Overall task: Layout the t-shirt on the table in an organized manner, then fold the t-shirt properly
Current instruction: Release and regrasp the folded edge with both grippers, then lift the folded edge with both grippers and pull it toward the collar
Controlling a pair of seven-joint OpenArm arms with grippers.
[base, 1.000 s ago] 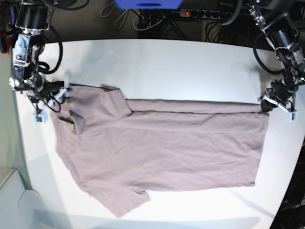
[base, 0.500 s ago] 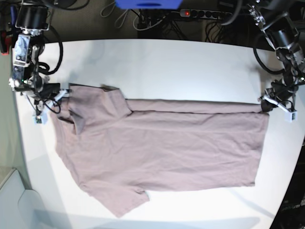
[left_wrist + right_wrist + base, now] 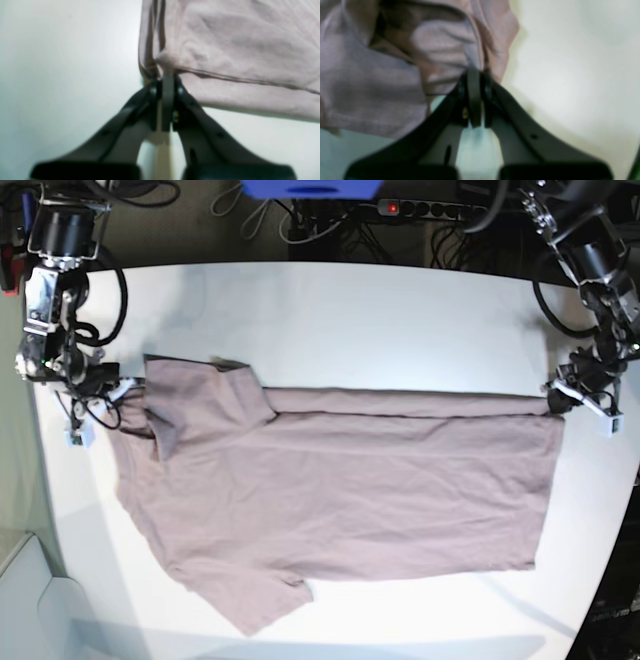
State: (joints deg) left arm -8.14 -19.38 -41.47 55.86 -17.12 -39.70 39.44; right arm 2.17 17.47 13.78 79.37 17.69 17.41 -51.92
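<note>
The t-shirt lies flat, its far long edge folded over. The left pincer and right pincer each pinch an end of that edge. Bare table spreads wide beyond the fold.

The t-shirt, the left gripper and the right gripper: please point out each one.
t-shirt (image 3: 340,490), base view, middle of the body.
left gripper (image 3: 167,82), left wrist view, fingertips pinching the hem corner.
right gripper (image 3: 474,75), right wrist view, fingertips pinching fabric.

t-shirt mauve, flat (far edge folded) | table white
</note>
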